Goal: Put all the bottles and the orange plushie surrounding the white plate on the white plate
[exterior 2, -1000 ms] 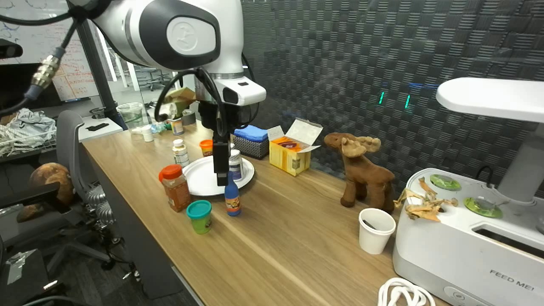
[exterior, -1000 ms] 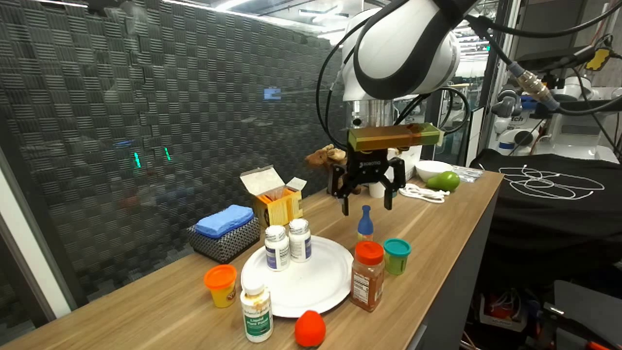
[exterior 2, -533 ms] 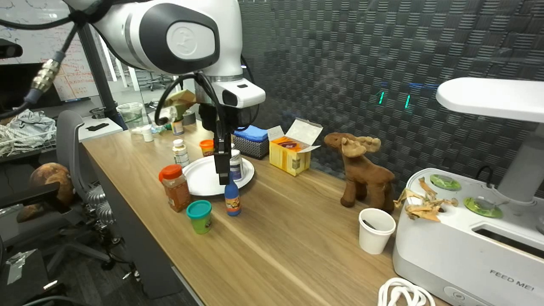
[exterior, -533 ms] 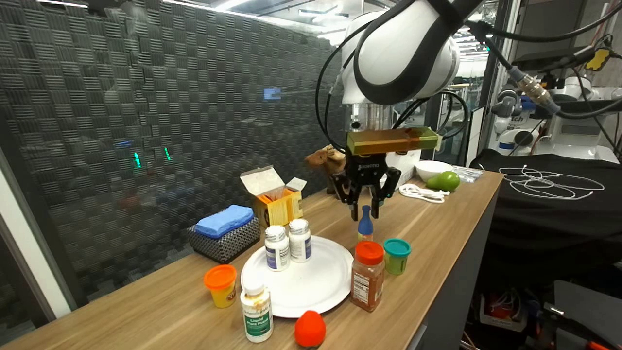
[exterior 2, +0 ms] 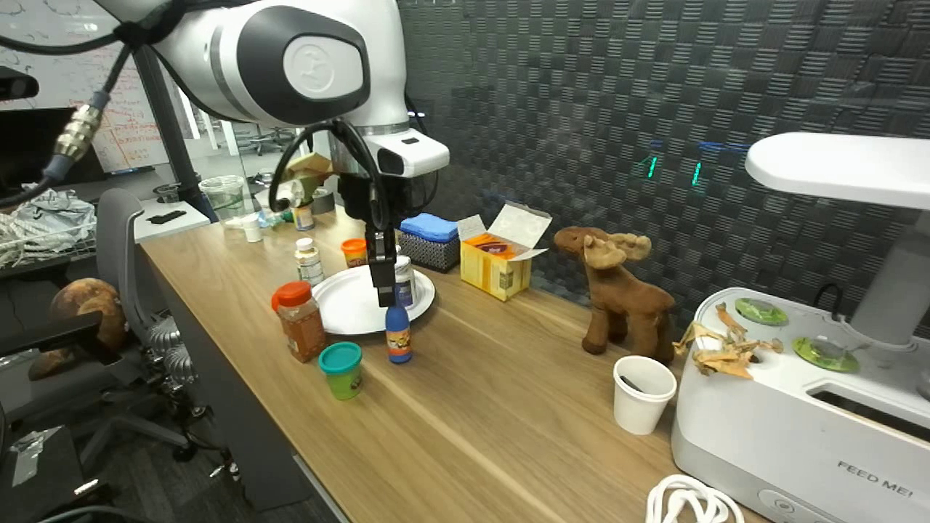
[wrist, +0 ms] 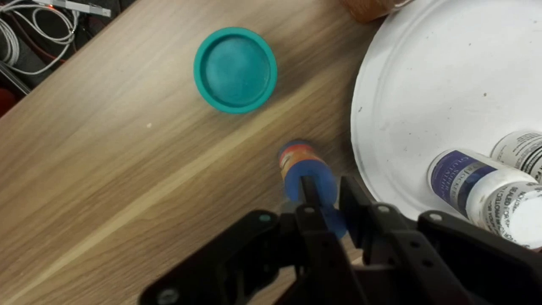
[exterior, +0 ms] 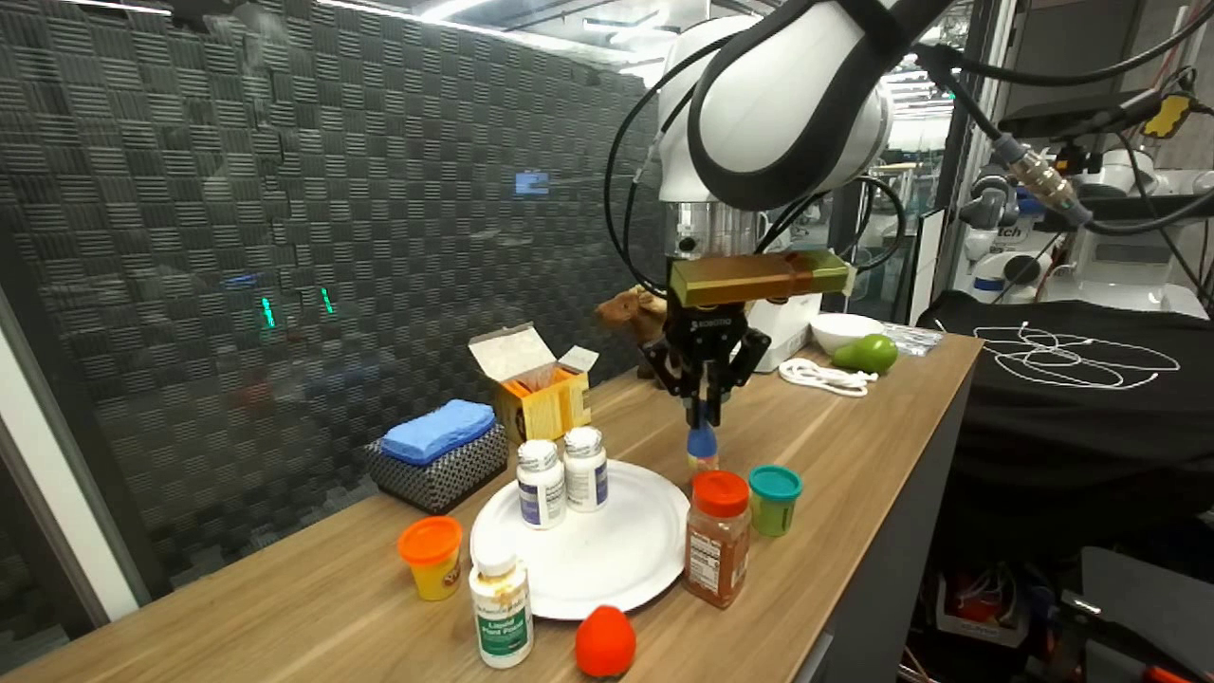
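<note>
My gripper point(exterior: 703, 420) is shut on the neck of the blue-topped bottle point(exterior 2: 399, 341), one finger on each side of it in the wrist view. That bottle is slightly tilted, beside the rim of the white plate point(exterior: 616, 560). On the plate, two white pill bottles point(exterior: 542, 489) stand close together. Around it stand a white bottle with a green label point(exterior: 503, 617), a red-lidded brown bottle point(exterior: 718, 545), a teal-lidded green tub point(wrist: 235, 70) and an orange-lidded yellow tub point(exterior: 432, 560). The orange plushie point(exterior: 605, 643) lies near the plate's edge in an exterior view.
Behind the plate are a blue cloth on a dark box point(exterior: 441, 455) and an opened yellow box point(exterior 2: 501, 269). Further along stand a brown moose plushie point(exterior 2: 617, 290), a paper cup point(exterior 2: 643, 396) and a large white appliance point(exterior 2: 799, 421). A white bowl point(exterior: 844, 330) sits farther back.
My gripper has come over the blue-topped bottle and gone from open to shut around its neck. The bottle has shifted slightly towards the plate. The other things stand as before.
</note>
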`<state>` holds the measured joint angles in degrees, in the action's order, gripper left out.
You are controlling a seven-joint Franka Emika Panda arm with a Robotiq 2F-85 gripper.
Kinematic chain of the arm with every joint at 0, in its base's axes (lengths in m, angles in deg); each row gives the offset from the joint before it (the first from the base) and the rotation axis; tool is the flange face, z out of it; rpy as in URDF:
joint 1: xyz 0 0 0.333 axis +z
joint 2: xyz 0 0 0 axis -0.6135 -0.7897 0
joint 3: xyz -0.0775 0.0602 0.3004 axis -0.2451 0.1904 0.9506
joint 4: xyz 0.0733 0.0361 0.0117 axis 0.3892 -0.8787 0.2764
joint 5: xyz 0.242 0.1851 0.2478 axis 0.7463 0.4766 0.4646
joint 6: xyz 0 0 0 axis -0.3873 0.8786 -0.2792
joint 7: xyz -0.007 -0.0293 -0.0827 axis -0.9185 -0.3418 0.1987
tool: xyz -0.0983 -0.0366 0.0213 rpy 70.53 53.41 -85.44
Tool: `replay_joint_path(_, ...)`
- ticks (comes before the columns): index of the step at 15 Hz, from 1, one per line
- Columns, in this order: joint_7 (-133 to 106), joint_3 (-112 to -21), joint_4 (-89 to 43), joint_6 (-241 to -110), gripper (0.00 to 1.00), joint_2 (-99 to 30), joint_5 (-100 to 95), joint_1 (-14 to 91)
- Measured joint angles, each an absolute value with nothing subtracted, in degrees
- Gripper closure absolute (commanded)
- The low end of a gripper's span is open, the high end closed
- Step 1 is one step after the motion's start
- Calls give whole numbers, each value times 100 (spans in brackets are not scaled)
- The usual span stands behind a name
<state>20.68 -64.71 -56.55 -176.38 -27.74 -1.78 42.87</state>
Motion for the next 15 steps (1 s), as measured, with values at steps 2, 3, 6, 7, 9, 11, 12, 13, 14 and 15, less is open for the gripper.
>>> replay_joint_path(2, 2068, -6435, -5645, -17638, 90, -2764, -179, 4301)
replay_joint_path(3, 2068, -6415, -5634, -17637, 90, -2748, -179, 4312)
replay_joint_path(6, 2079, -6322, -5591, -17624, 91, -2565, -181, 4360)
replay_joint_path(7, 2083, -6284, -5578, -17617, 91, -2453, -193, 4385)
replay_joint_path(9, 2086, -6174, -5565, -17573, 91, -2183, -197, 4429)
replay_joint_path(11, 2077, -6024, -5557, -17420, 91, -1938, -88, 4454)
replay_joint_path(12, 2073, -5951, -5556, -17320, 91, -1862, -21, 4459)
replay_joint_path(13, 2073, -5885, -5557, -17225, 91, -1820, 21, 4462)
replay_joint_path(14, 2073, -5838, -5559, -17150, 91, -1813, 54, 4462)
replay_joint_path(15, 2058, -5801, -5571, -17110, 91, -1826, 123, 4463)
